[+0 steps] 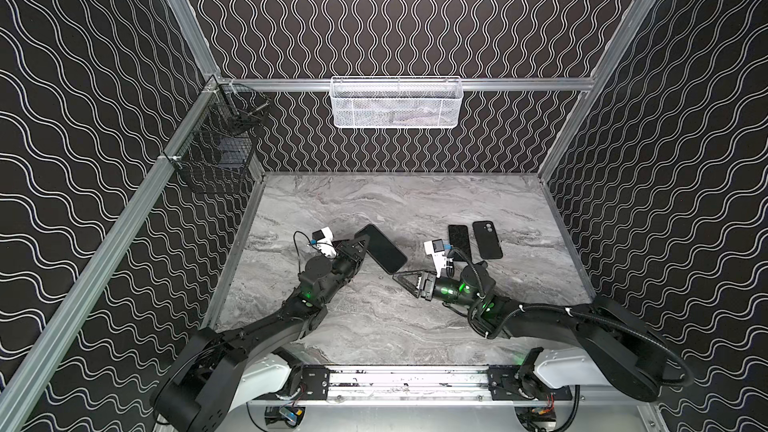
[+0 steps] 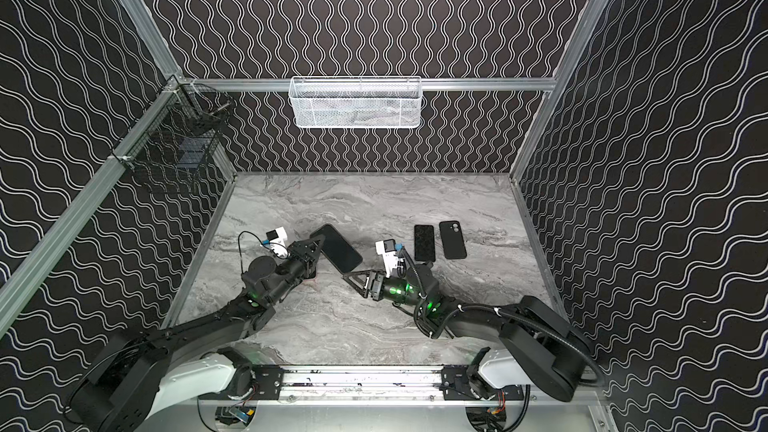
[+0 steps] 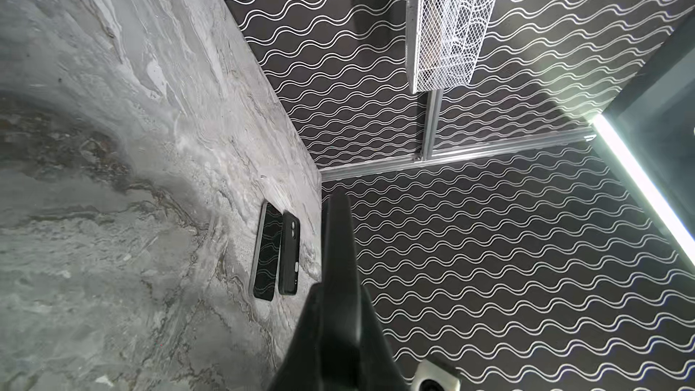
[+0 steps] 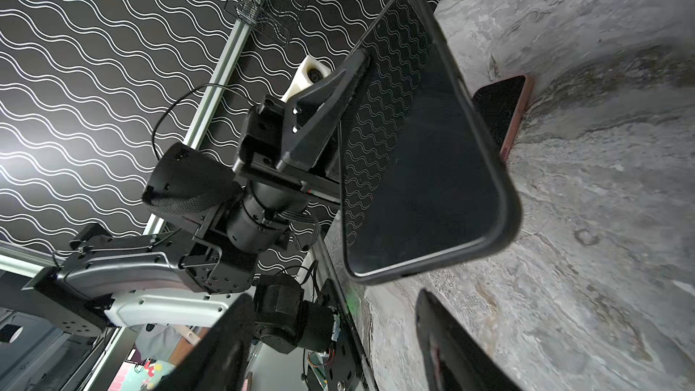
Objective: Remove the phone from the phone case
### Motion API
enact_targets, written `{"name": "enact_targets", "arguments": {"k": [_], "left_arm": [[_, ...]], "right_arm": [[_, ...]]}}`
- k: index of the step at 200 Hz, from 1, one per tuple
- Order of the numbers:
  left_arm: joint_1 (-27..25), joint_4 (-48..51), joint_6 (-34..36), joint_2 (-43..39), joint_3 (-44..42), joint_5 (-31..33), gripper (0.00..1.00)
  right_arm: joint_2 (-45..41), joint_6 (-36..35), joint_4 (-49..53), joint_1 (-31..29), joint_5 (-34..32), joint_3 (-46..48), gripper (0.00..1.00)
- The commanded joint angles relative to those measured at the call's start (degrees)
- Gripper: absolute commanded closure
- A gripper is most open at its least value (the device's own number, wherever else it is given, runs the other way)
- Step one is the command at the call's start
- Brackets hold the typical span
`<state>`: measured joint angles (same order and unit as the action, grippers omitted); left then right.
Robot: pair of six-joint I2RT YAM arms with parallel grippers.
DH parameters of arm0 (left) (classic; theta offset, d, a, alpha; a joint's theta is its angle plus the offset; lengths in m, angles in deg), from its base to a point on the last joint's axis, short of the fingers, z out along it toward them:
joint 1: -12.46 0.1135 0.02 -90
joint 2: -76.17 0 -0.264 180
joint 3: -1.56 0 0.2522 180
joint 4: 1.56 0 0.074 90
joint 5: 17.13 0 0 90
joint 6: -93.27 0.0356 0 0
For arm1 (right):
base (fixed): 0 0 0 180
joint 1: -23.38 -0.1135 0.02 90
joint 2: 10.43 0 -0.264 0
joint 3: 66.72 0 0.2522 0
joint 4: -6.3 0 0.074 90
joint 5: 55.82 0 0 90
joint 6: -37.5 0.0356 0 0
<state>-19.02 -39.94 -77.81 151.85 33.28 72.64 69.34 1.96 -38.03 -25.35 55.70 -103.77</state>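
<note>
The left arm's fingers [image 1: 360, 241] were clamped shut on a black glass-fronted smartphone [image 1: 380, 248], which sat fully inside its matte black phone case [image 4: 507, 216] and hung tilted in the air above the grey marbled bench [image 1: 374, 326]. In the right wrist view one finger lay flat on the screen near a long edge and its partner was hidden behind the back. The right arm's fingers [image 1: 405, 281] stood partly apart and empty, just beside the phone's lower free corner and not yet touching it. Judged from this, the phone would handle as a stiff, fairly heavy slab with slick, breakable glass. The case looked like a thin, grippy shell whose raised lip should flex. The sensible hold was therefore that free corner of the lip, peeled back off the glass, not a squeeze on the screen. The left hold pinned case and phone together, so only the far end could come loose at first. A slip could drop the phone onto another dark handset with a coppery edge [image 4: 502, 114] lying on the bench below it. Well off to the right, a bare black phone [image 1: 459, 241] and an empty black case with camera cut-outs [image 1: 487, 239] lay side by side.
</note>
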Motion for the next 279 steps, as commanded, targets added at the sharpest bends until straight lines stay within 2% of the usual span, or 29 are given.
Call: {"name": "enact_targets", "arguments": {"k": [1, 168, 279], "left_arm": [[-0.50, -9.07, -2.39, 1.63, -0.20, 1.02, 1.00], [-1.03, -6.35, -4.17, 2.00, 0.63, 0.23, 1.00], [-1.12, -4.46, -6.27, 1.51, 0.25, 0.56, 1.00]], "right_arm": [[2.29, 2.07, -8.17, -0.22, 0.43, -0.94, 0.34], [6.30, 2.67, -9.93, -0.84, 0.02, -3.25, 0.66], [7.61, -0.26, -8.16, -1.63, -1.21, -4.42, 0.80]]}}
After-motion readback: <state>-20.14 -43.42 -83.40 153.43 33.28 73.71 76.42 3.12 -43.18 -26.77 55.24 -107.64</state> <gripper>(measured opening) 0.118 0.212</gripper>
